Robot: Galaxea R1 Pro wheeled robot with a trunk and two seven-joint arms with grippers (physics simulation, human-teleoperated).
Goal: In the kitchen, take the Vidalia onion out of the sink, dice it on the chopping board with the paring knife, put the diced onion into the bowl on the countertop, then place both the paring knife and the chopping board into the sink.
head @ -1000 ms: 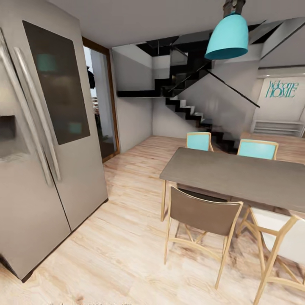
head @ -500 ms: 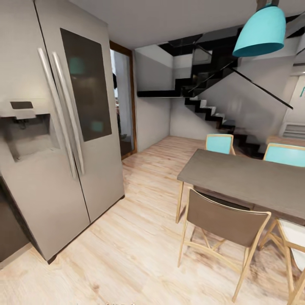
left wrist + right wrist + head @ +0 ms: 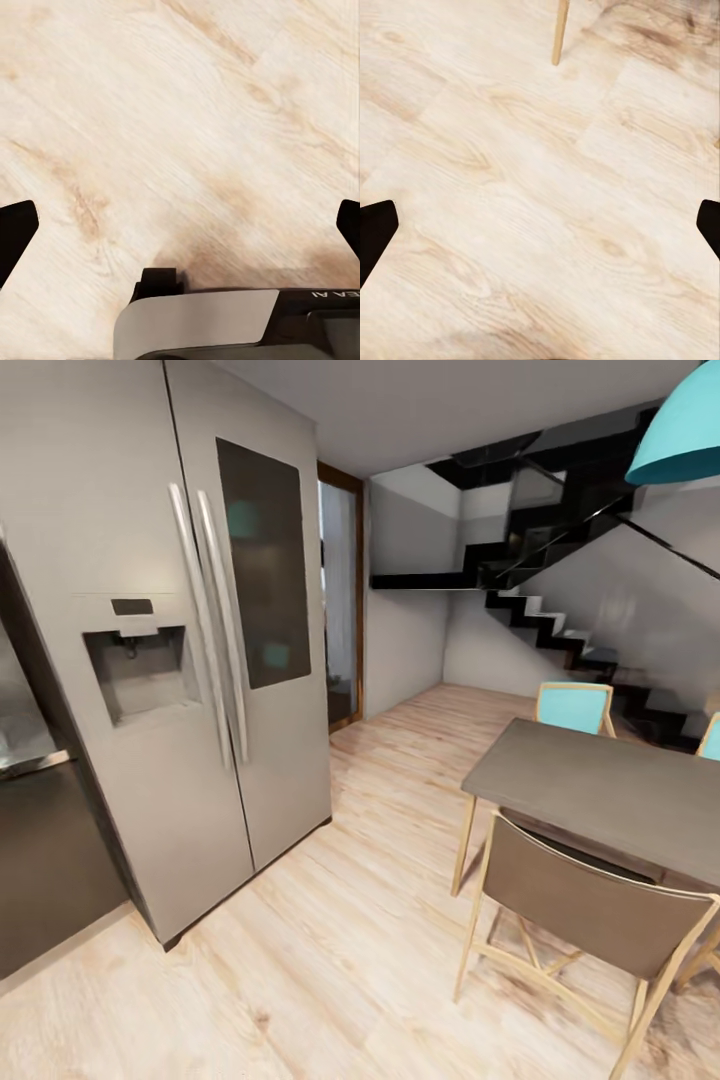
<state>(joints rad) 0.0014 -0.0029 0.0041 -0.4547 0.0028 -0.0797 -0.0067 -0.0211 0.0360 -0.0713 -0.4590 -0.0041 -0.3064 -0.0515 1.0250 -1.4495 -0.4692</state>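
Note:
The onion, sink, chopping board, paring knife and bowl are out of view. At the far left of the head view, beside the fridge, a glossy dark slab over a dark cabinet looks like the end of the countertop (image 3: 28, 762). In the left wrist view my left gripper (image 3: 180, 232) is open over bare wooden floor, with its dark fingertips (image 3: 15, 232) far apart. My right gripper (image 3: 540, 232) is open too, with nothing between its fingertips (image 3: 373, 231), above floor planks.
A tall steel fridge (image 3: 190, 660) stands at the left. A grey dining table (image 3: 600, 790) with a brown chair (image 3: 590, 910) and teal chairs (image 3: 572, 707) is at the right. Wooden floor (image 3: 380, 880) runs between them toward a doorway (image 3: 340, 600) and stairs (image 3: 560, 630). A chair leg (image 3: 559, 31) shows in the right wrist view.
The head camera has swung left: fridge, table and stairs slide rightward in the picture, and a dark cabinet edge has come in at the far left.

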